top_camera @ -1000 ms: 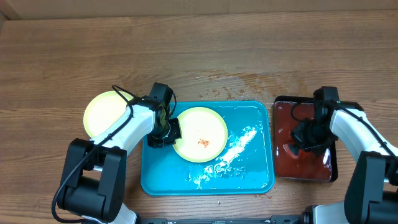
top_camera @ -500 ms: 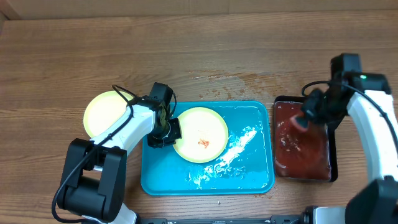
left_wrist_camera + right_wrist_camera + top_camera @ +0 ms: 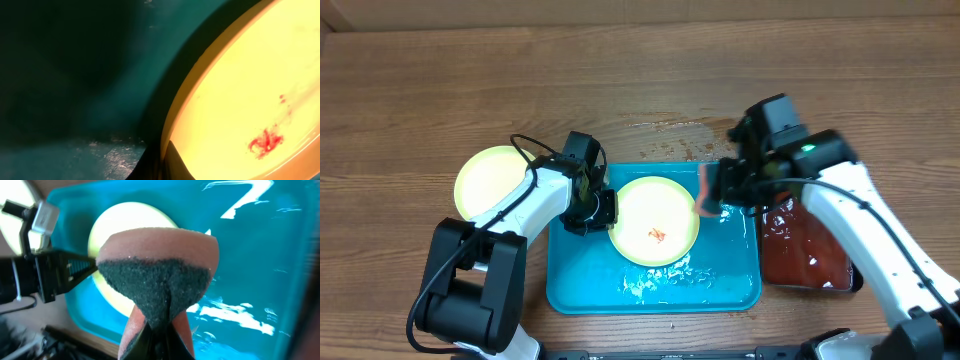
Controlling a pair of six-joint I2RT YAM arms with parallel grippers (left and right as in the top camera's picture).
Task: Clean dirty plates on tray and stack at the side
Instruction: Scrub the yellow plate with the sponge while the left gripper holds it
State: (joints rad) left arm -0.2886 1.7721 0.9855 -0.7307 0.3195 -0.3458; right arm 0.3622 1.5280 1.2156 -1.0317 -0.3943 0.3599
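Note:
A pale yellow-green plate [image 3: 655, 220] with a small red smear [image 3: 658, 235] lies on the turquoise tray [image 3: 580, 275]. My left gripper [image 3: 603, 208] is shut on the plate's left rim; the left wrist view shows the rim between its fingers [image 3: 167, 162] and the smear [image 3: 265, 142]. My right gripper [image 3: 720, 188] is shut on a pink sponge [image 3: 708, 188] with a dark scouring face [image 3: 157, 280], held above the tray at the plate's right edge. A second yellow-green plate [image 3: 490, 180] lies on the table at the left. No blue-white plate shows.
A dark red, black-rimmed tray [image 3: 810, 255] holding red liquid stands right of the turquoise tray. Foam and water streaks [image 3: 665, 280] lie on the turquoise tray's front part. Water drops wet the wood [image 3: 680, 130] behind the tray.
My right arm has lifted the sponge out of the dark red tray and swung left over the turquoise tray. The held plate has shifted slightly right.

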